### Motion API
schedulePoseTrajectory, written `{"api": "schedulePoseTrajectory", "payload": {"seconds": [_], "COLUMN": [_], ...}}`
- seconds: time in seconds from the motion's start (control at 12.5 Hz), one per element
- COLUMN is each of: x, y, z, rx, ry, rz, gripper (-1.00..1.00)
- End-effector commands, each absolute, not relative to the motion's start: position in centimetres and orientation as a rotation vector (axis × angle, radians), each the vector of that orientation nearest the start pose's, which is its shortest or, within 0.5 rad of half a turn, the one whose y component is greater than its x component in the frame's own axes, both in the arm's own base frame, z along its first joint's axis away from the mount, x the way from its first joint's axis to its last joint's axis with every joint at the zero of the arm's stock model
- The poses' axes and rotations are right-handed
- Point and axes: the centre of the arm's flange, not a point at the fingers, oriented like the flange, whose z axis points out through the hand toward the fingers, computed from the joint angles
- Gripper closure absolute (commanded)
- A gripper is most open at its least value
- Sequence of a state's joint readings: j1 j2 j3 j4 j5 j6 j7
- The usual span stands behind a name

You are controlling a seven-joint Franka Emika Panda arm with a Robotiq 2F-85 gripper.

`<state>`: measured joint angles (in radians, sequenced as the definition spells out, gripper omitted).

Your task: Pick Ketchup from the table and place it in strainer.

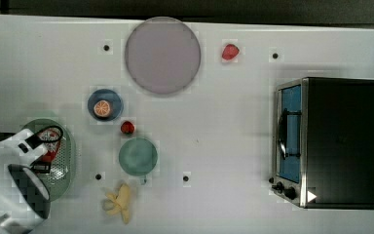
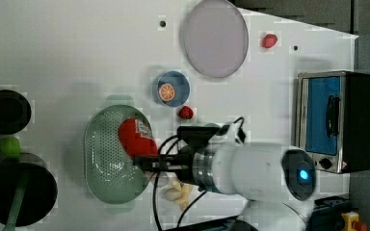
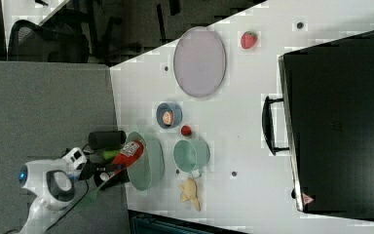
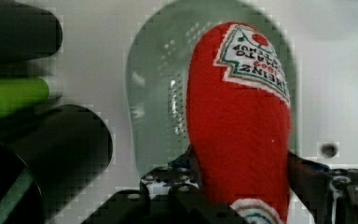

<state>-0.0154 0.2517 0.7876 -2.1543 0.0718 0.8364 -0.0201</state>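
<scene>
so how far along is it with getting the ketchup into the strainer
Done: the ketchup is off the table, gripped at its lower end between the gripper fingers. In hand: the arm holds it over the pale green strainer, as the left view and the wrist view show. Left: lowering it in, opening the fingers to release, and backing away. The bottle is not yet resting in the basket.
</scene>
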Motion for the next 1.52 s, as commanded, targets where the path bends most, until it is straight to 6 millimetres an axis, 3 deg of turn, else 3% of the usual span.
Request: {"api": "schedulePoseTrajectory", "payload": {"seconds": [0.08,0.24,0.4,0.56,0.72,0.88,1.12,1.52], "x": [42.8,42.9,42.9,43.6,44.4,46.0,48.7,50.7], "y": [38.9,39.4,39.2,38.3,36.1,32.7,25.9,10.8], "z": [30.0,27.5,26.3,27.5,29.8,33.5,40.5,50.4], "rx": [-2.845,-2.832,-2.836,-2.849,-2.902,-2.964,-3.005,-2.896], "ry": [0.29,0.255,0.247,0.34,0.499,0.58,0.781,1.279], "rz": [0.143,0.152,0.165,0.15,0.158,0.11,-0.03,-0.13], "gripper": [-0.51,-1.0,-1.0,-1.0,-1.0,-1.0,-1.0,-1.0]}}
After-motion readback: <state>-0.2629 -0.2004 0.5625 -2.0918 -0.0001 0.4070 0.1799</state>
